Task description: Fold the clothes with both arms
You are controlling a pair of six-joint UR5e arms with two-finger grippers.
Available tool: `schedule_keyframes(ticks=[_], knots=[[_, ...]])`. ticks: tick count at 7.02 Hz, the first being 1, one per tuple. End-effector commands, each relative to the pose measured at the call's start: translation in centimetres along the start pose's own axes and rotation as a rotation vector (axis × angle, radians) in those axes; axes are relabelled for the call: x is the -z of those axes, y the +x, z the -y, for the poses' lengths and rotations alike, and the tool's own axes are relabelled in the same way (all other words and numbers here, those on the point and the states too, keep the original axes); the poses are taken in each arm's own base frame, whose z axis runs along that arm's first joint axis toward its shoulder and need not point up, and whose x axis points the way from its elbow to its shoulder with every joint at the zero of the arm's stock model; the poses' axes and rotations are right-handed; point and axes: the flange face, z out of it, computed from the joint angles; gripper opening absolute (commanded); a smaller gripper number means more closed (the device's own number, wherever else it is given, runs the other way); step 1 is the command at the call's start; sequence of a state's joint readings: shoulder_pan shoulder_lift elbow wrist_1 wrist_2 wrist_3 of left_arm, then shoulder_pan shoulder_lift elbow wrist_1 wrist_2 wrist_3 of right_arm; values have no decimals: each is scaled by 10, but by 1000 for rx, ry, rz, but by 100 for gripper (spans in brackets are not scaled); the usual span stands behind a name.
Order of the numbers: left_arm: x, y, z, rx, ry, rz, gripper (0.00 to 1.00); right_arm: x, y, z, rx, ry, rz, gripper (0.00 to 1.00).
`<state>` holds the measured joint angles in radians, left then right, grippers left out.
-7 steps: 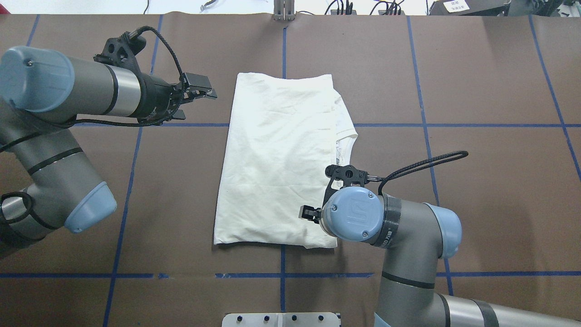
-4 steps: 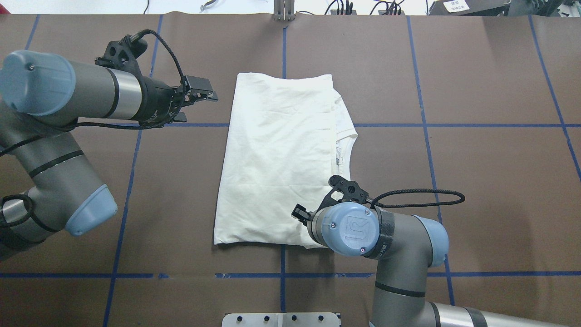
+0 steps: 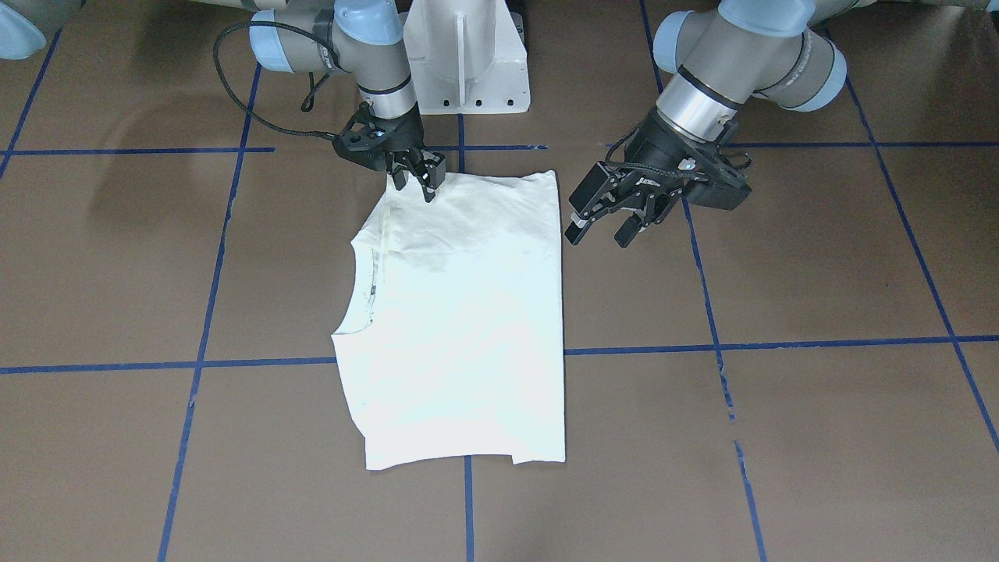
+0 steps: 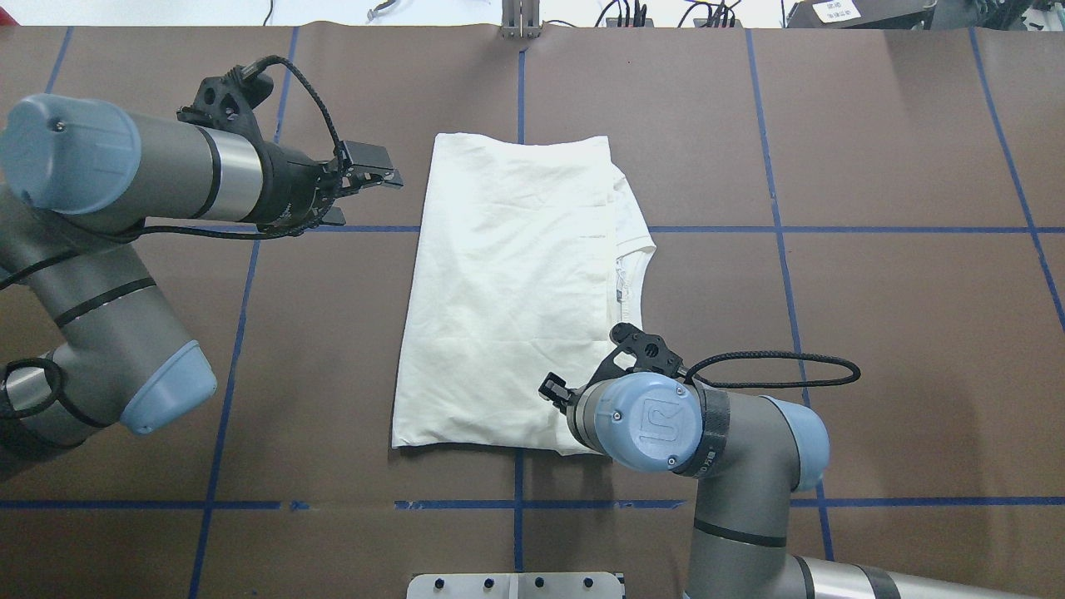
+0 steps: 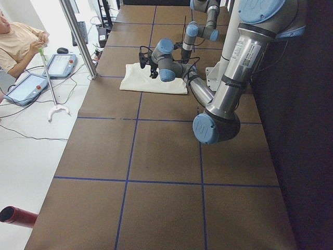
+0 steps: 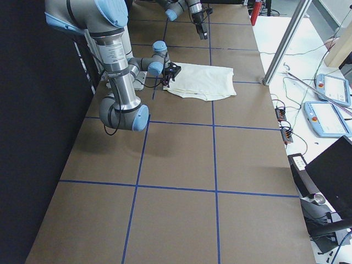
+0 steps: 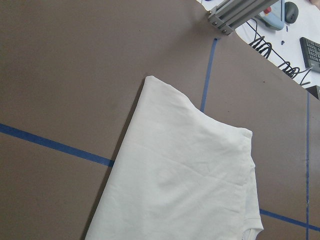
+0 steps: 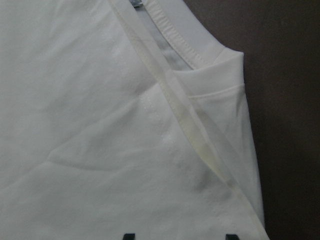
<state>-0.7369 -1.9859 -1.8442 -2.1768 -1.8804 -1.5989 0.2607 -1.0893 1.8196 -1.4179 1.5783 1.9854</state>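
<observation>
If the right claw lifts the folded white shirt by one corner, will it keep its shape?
Probably not: the shirt lies flat with soft wrinkles, so it looks limp and would droop. Its folded layers near the collar look loose, so they may slide apart. It seems thin, likely light for the right claw.

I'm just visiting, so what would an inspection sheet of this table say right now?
Surface: brown table, blue tape grid.
Job's things: white shirt, folded, plain side up, flat.
Clutter: nothing seen.
Grippers: left gripper open, beside shirt, apart from it; right gripper part open, over shirt's near corner.
Cables: black cable loops at each wrist.
Surroundings: person, pendants beyond table's end.
</observation>
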Motion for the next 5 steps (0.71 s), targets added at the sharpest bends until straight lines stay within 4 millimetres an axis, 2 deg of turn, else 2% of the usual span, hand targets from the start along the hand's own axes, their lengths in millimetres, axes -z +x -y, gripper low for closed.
schedule_keyframes(ticks=[1,3,5], knots=[[1,2,0,-2,1,-3,100,11,10,-7,9,10,-57,70],[0,1,0,-1,2,-2,100,3,21,-23,21,2,-84,70],[0,0,0,-1,5,0,100,1,21,-24,22,2,-86,70]])
